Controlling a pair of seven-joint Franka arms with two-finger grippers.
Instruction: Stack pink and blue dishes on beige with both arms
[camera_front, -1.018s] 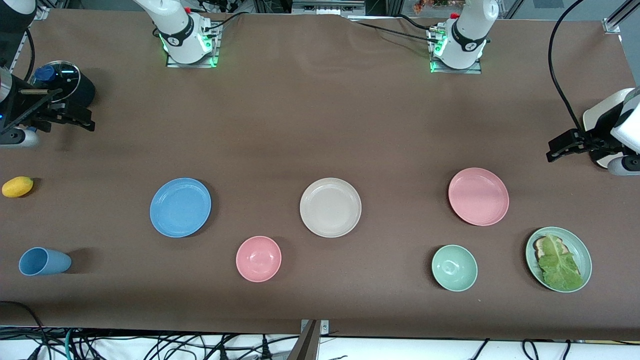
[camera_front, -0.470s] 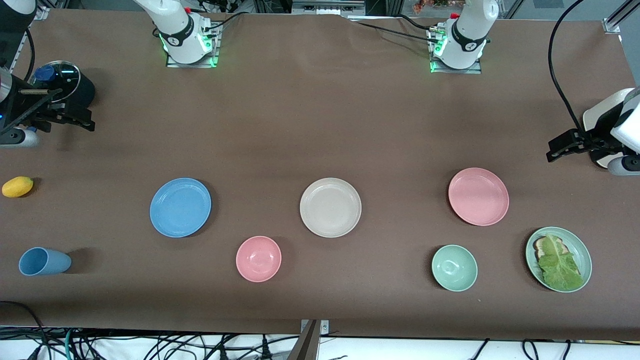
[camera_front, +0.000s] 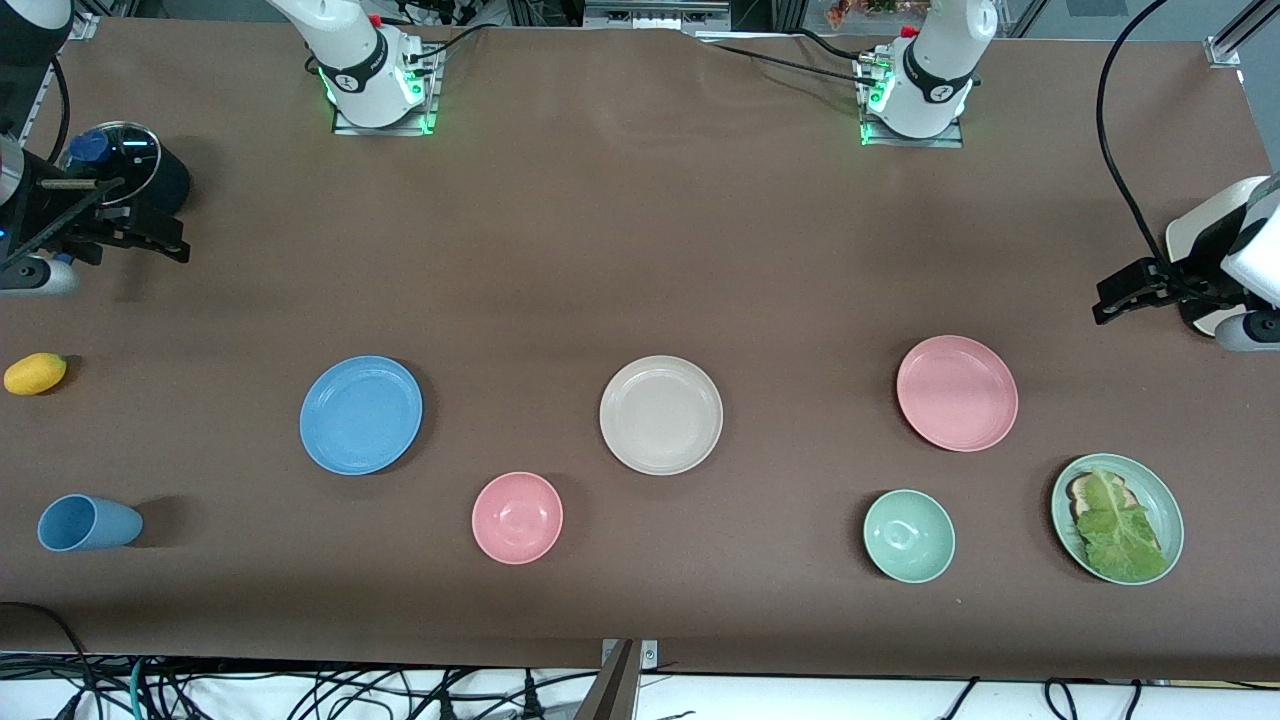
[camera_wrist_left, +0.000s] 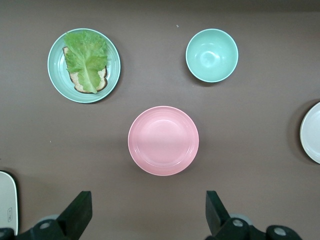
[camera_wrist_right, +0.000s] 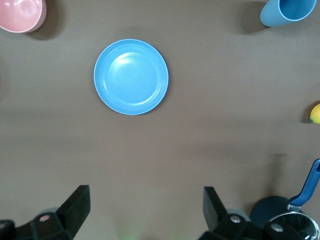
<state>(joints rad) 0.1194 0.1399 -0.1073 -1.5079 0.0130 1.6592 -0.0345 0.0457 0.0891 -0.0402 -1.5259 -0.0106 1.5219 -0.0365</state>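
Three equally wide plates lie in a row on the brown table. The blue plate (camera_front: 361, 414) (camera_wrist_right: 131, 76) is toward the right arm's end, the beige plate (camera_front: 661, 414) (camera_wrist_left: 312, 132) in the middle, the pink plate (camera_front: 957, 392) (camera_wrist_left: 163, 140) toward the left arm's end. My left gripper (camera_front: 1112, 297) (camera_wrist_left: 148, 210) hangs open and empty above bare table near the pink plate. High over the table's other end, my right gripper (camera_front: 172, 240) (camera_wrist_right: 145, 207) is also open, holding nothing, and the blue plate is some way off from it.
Nearer the camera sit a pink bowl (camera_front: 517, 517), a green bowl (camera_front: 908, 535) and a green plate (camera_front: 1172, 520) with lettuce. A blue cup (camera_front: 88, 522), a lemon (camera_front: 35, 373) and a black lidded pot (camera_front: 130, 165) are at the right arm's end.
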